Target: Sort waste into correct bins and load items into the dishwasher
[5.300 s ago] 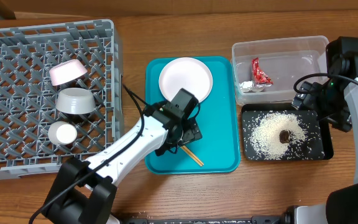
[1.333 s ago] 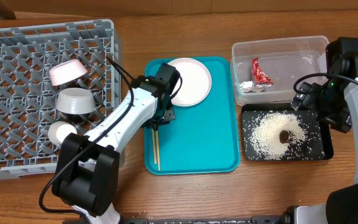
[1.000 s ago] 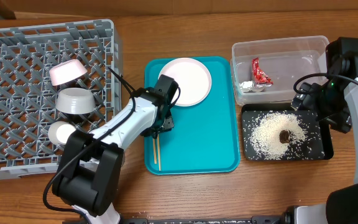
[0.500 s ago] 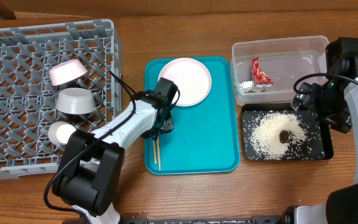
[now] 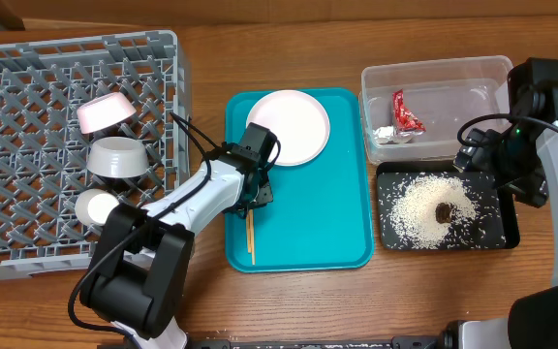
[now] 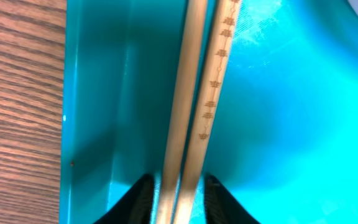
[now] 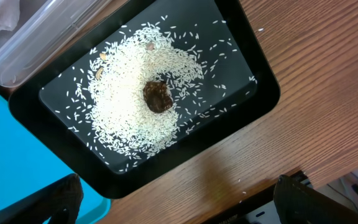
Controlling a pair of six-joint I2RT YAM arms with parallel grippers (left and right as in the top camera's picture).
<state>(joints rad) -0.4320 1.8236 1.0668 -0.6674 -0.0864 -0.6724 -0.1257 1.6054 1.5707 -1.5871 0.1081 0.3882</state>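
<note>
My left gripper (image 5: 255, 191) is low over the teal tray (image 5: 327, 213), closing on the two wooden chopsticks (image 5: 251, 236), which lie side by side between its black fingers (image 6: 138, 200). In the left wrist view the chopsticks (image 6: 194, 93) run straight away from the jaws. The large white plate (image 5: 289, 126) rests at the tray's far end. The red-and-silver wrapper (image 5: 405, 111) is in the clear tub (image 5: 453, 87). Rice (image 7: 129, 118) and a brown lump (image 7: 157, 96) lie in the black tray (image 7: 253, 106). My right gripper (image 7: 191, 205) hangs open above that tray's right edge, holding nothing.
The grey dish rack (image 5: 27, 116) on the left holds a pink-backed small plate (image 5: 105, 111), a grey bowl (image 5: 116, 157) and a white cup (image 5: 97, 206). Bare wooden table (image 6: 17, 93) separates rack and teal tray.
The left jaws have narrowed onto the chopsticks, and the sticks' near end has swung left. The right arm has not moved.
</note>
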